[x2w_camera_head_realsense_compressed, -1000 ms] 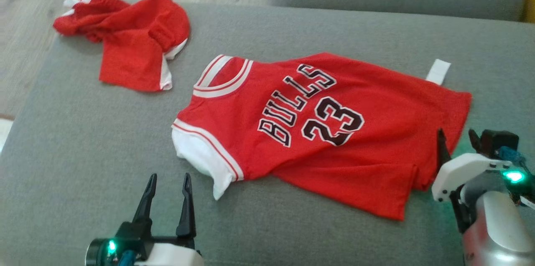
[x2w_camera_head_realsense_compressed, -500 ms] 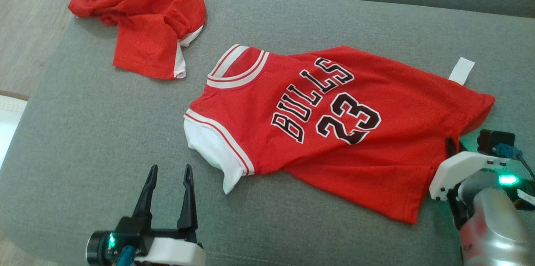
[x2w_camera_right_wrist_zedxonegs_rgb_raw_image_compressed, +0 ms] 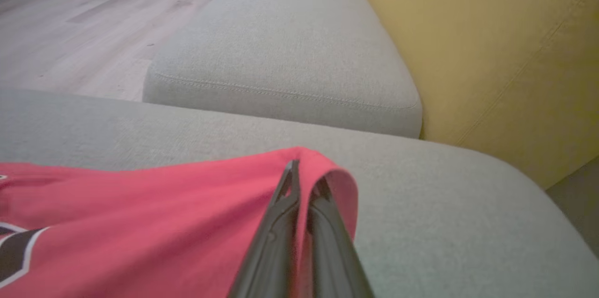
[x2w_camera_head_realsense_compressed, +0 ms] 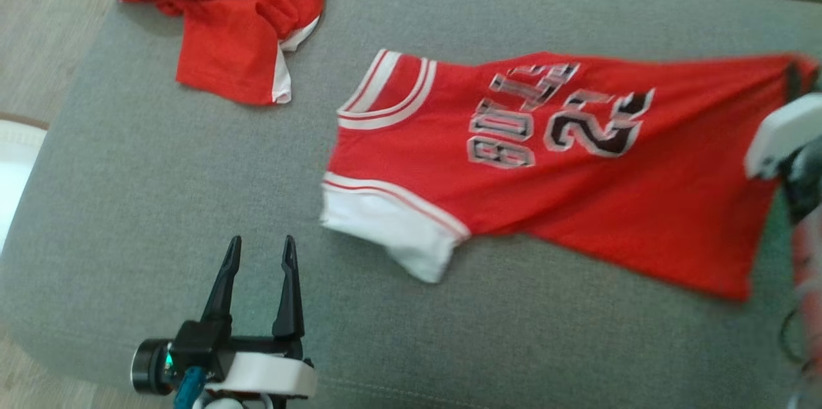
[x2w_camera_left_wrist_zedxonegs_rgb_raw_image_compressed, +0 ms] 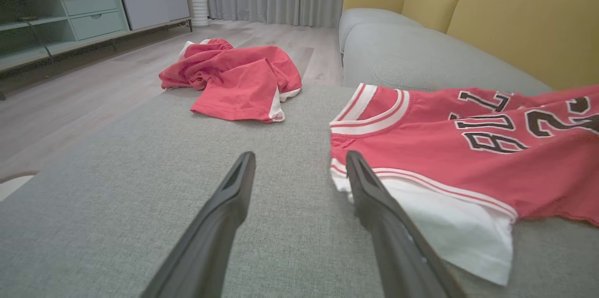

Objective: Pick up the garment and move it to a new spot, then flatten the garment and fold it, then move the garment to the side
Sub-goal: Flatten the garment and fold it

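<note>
Where the right gripper (x2w_camera_right_wrist_zedxonegs_rgb_raw_image_compressed: 305, 181) pinches shut, a fold at the hem of the red jersey (x2w_camera_right_wrist_zedxonegs_rgb_raw_image_compressed: 140, 214) sits between its two dark fingers, the cloth curling over their tips. In the head view that gripper (x2w_camera_head_realsense_compressed: 794, 75) sits at the right edge, its arm cut off by the frame, and the jersey's lettering is too blurred to read. The jersey (x2w_camera_head_realsense_compressed: 578, 216) lies stretched across the grey sofa cushion (x2w_camera_head_realsense_compressed: 160, 171), creases running toward the grip. The left gripper (x2w_camera_head_realsense_compressed: 262, 242) hovers low over the cushion, fingers spread wide and holding nothing, near the white sleeve (x2w_camera_head_realsense_compressed: 385, 229). A crumpled red garment (x2w_camera_head_realsense_compressed: 237, 17) lies well apart at the cushion's far-left corner.
</note>
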`<state>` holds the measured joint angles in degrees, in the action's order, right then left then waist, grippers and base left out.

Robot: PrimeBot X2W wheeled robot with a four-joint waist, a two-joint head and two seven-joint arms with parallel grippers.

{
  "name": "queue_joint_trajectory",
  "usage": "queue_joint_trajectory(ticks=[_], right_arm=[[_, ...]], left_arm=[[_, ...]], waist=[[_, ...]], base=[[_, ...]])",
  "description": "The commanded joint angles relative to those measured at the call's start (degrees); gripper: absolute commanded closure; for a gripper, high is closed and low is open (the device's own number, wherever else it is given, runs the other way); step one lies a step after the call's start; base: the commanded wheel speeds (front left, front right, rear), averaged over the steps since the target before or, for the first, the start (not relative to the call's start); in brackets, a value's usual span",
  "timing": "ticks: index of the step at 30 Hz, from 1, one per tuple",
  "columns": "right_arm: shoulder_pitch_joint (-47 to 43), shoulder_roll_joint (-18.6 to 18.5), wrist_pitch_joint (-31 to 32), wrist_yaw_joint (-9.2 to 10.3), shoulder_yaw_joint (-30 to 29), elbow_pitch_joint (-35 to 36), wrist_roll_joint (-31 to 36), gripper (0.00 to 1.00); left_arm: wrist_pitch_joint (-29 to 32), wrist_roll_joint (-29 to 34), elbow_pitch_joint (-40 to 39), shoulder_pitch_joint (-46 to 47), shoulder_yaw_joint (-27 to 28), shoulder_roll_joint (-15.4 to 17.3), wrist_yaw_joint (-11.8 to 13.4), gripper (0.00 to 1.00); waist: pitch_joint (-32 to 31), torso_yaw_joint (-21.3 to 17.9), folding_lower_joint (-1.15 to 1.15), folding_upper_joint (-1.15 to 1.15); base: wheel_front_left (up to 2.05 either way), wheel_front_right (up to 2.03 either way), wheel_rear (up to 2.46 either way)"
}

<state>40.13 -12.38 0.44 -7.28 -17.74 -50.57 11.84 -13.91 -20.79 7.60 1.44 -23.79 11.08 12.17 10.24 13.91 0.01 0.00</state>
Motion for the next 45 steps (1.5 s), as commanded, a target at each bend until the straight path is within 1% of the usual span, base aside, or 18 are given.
queue_joint_trajectory(ticks=[1, 6, 9, 10, 11, 12, 19, 22, 26, 32, 33, 35, 40, 45], right_arm=[[2.25, -1.26, 0.17, -0.21, 1.37, 1.91, 0.57, 1.0], [6.18, -4.81, 0.86, -0.21, 1.62, 0.19, 1.27, 1.0], [7.68, -6.26, -1.0, -0.21, 1.73, -0.37, 2.31, 1.0], [8.14, -6.45, -2.33, -0.21, 1.88, -0.38, 2.69, 0.8], [8.48, -6.58, -3.4, -0.21, 2.15, -0.62, 3.13, 0.16], [8.83, -6.54, -4.49, -0.21, 2.5, -0.98, 3.37, 0.0], [10.12, -4.47, -9.89, -0.21, 3.21, -4.24, 2.78, 0.0], [9.03, -2.41, -12.45, -0.21, 3.99, -4.96, 1.41, 0.0], [6.06, 0.54, -14.4, -0.21, 5.24, -3.62, -0.8, 0.0], [-1.72, 5.63, -15.31, -0.21, 8.59, 1.93, -4.48, 0.0], [-1.72, 5.63, -15.31, -0.21, 8.59, 1.93, -4.48, 0.0], [-5.08, 6.86, -15.38, -0.21, 10.03, 4.49, -5.94, 0.0], [-15.27, 8.9, -15.42, -0.21, 13.22, 13.38, -9.09, 0.0], [-25.63, 9.45, -15.43, -0.21, 14.85, 20.9, -13.15, 0.0]], left_arm=[[-0.73, -0.2, -1.85, 2.31, 2.25, 0.34, 0.34, 0.0], [-0.82, -0.13, -1.97, 3.04, 2.22, 0.13, 0.24, 0.0], [-0.87, -0.02, -1.96, 3.58, 2.14, -0.09, 0.18, 0.0], [-0.88, 0.01, -1.92, 3.79, 2.09, -0.17, 0.1, 0.0], [-0.9, 0.05, -1.82, 4.0, 1.98, -0.24, -0.04, 0.0], [-0.91, 0.1, -1.69, 4.19, 1.85, -0.33, -0.16, 0.0], [-0.97, 0.13, -0.65, 4.73, 1.48, -0.58, -0.67, 0.0], [-0.97, -0.32, 0.36, 4.4, 1.13, -0.46, -1.41, 0.0], [-0.57, -0.73, 2.49, 3.7, 0.43, -0.06, -2.27, 0.0], [-0.14, -1.84, 5.85, 2.88, -0.54, -0.38, -3.51, 0.0], [-0.14, -1.84, 5.85, 2.88, -0.54, -0.38, -3.51, 0.0], [-0.1, -2.29, 7.06, 2.73, -0.67, -0.52, -3.88, 0.0], [-0.26, -3.61, 9.74, 1.93, -0.24, -0.8, -4.3, 0.0], [-0.41, -5.11, 11.92, 1.17, 0.36, -1.13, -4.86, 0.0]], waist=[[0.6, 0.41, -0.01, 0.0], [2.3, 1.06, -0.01, 0.0], [3.21, 1.15, -0.01, 0.0], [3.47, 1.1, -0.01, 0.0], [3.65, 1.03, -0.01, 0.0], [3.78, 0.9, -0.01, 0.0], [2.94, -1.21, -0.01, 0.0], [1.18, -2.77, -0.01, 0.0], [-1.34, -4.88, -0.01, 0.0], [-5.08, -8.33, -0.01, 0.0], [-5.08, -8.33, -0.01, 0.0], [-6.18, -9.4, -0.01, 0.0], [-8.64, -11.75, -0.01, 0.0], [-10.26, -12.88, -0.01, 0.0]], base=[[0.0, 0.0, 0.0], [0.0, 0.0, 0.0], [0.0, 0.0, 0.0], [0.0, 0.0, 0.0], [0.0, 0.0, 0.0], [0.0, 0.0, 0.0], [0.0, 0.0, 0.0], [0.0, 0.0, 0.0], [0.0, 0.0, 0.0], [0.0, 0.0, 0.0], [0.0, 0.0, 0.0], [0.0, 0.0, 0.0], [0.0, 0.0, 0.0], [0.0, 0.0, 0.0]])
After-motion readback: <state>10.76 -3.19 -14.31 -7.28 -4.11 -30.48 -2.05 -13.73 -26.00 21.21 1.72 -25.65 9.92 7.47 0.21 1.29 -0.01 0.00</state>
